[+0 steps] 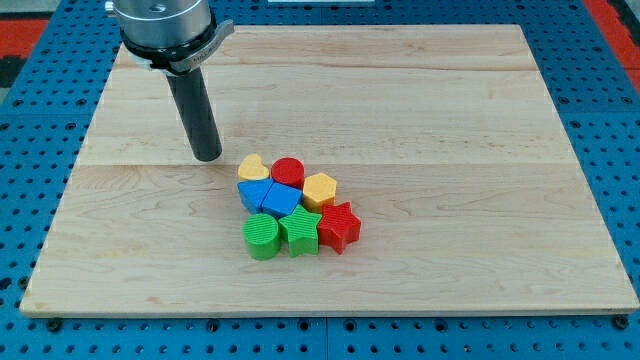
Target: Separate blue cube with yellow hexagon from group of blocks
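Observation:
A tight group of blocks lies near the board's middle. The blue cube (254, 194) is on its left side, next to a blue triangular block (281, 201). The yellow hexagon (319, 189) is on the group's right side, touching the red cylinder (288, 172). A yellow heart (253, 167) sits at the group's top left. A green cylinder (262, 237), a green star (300, 230) and a red star (339, 226) form the bottom row. My tip (207, 156) stands on the board up and to the left of the yellow heart, a short gap away.
The wooden board (450, 120) lies on a blue perforated table (30, 120). The arm's metal flange (165, 25) hangs over the board's top-left corner.

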